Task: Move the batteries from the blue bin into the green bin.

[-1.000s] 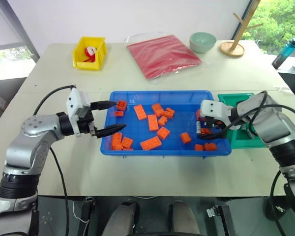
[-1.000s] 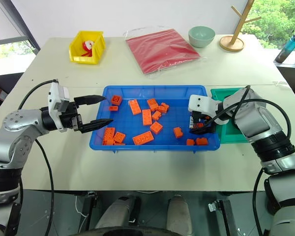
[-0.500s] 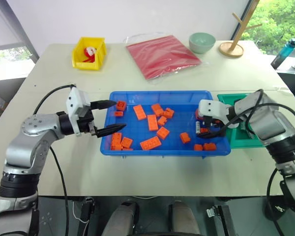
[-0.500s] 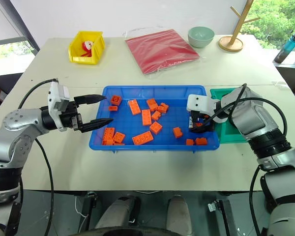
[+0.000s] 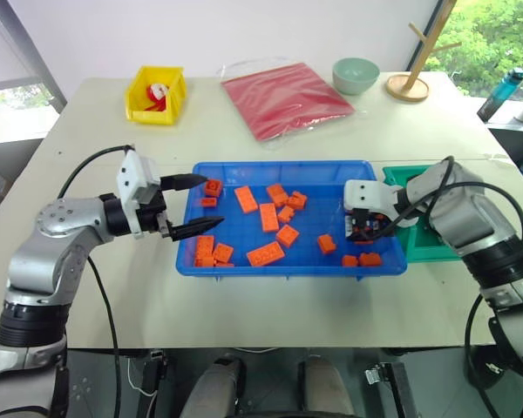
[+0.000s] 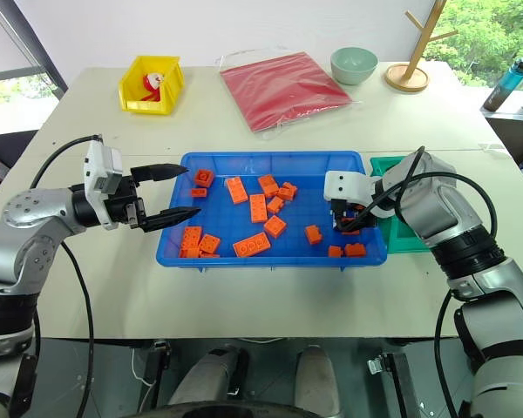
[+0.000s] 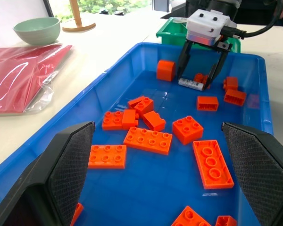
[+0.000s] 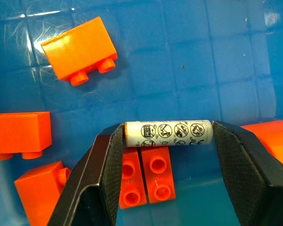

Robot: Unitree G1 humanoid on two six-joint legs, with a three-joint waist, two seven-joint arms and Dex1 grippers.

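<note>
A grey-silver battery (image 8: pixel 169 133) lies on the floor of the blue bin (image 5: pixel 279 164) near its right end, among orange bricks (image 5: pixel 271 216). My right gripper (image 8: pixel 167 131) points down into the bin, and its two fingers press against the battery's two ends; from the left wrist, the battery (image 7: pixel 191 84) sits low between those fingers. The green bin (image 5: pixel 399 174) stands just right of the blue bin, partly hidden behind my right arm. Over the blue bin's left rim my left gripper (image 5: pixel 210 205) hangs level and open, holding nothing.
At the back of the table are a yellow bin (image 5: pixel 157 91), a red plastic bag (image 5: pixel 288 97), a pale green bowl (image 5: pixel 355 74) and a wooden stand (image 5: pixel 410 85). A bottle (image 5: pixel 495 91) stands beyond the table's right edge.
The right gripper's fingers have drawn in from wide open onto the battery's ends. The left arm has stayed still.
</note>
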